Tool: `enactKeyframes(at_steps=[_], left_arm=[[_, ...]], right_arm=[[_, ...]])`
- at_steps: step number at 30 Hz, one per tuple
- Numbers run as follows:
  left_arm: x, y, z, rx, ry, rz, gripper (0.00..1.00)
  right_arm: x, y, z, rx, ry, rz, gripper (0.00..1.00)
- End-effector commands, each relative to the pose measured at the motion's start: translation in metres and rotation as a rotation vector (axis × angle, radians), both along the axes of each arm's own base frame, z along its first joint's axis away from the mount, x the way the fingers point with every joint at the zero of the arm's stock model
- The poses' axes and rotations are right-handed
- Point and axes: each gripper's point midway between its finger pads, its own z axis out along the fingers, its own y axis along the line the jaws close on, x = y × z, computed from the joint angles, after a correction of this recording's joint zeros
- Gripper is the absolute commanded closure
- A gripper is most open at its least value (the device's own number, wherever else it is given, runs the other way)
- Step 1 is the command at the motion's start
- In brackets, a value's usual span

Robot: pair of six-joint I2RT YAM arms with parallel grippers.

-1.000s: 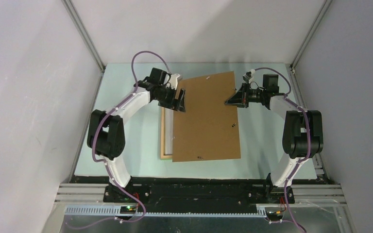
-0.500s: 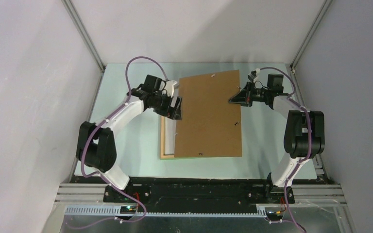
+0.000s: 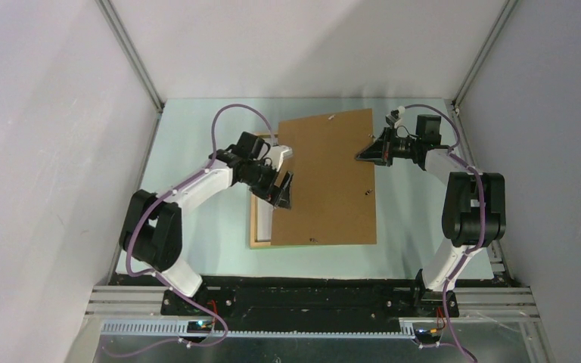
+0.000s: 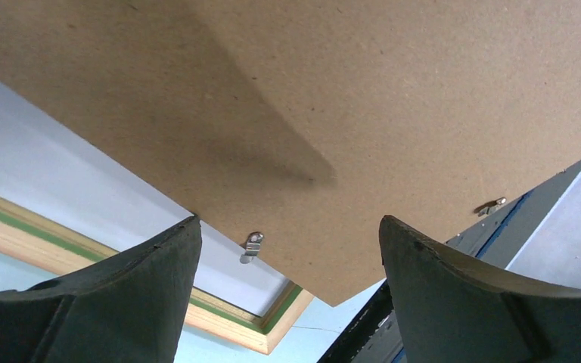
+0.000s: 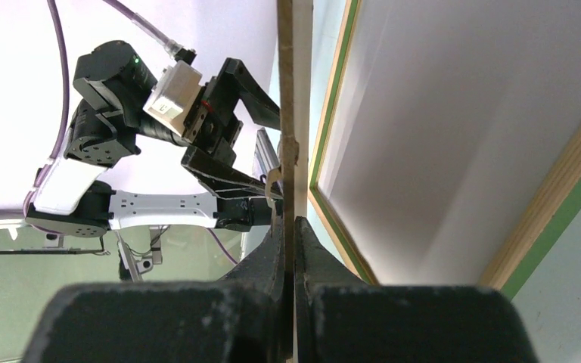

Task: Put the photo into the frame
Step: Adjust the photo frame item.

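Even light falls from above the photo [image 3: 325, 181]. A dark wedge of shadow crosses its back in my left wrist view; left of it, my right view glares white.

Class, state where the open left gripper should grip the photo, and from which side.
Its left long edge, from the left, jaws above and below. The photo is a thin sheet lifted off the frame, so that edge looks free; the right gripper pinches the opposite edge.
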Motion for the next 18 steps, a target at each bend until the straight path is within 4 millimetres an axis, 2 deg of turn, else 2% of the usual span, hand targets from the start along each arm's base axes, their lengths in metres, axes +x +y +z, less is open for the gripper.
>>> enactKeyframes(at_steps=[1,18], left_arm=[[-0.01,-0.01,0.014,-0.044,-0.045,-0.065,0.09],[-0.032,-0.015,0.004,-0.027,-0.037,-0.134,0.1]], right_arm=[[-0.011,0.002,0.035,0.046,-0.077,0.056,1.0],[-0.009,-0.001,0.037,0.045,-0.08,0.046,1.0]])
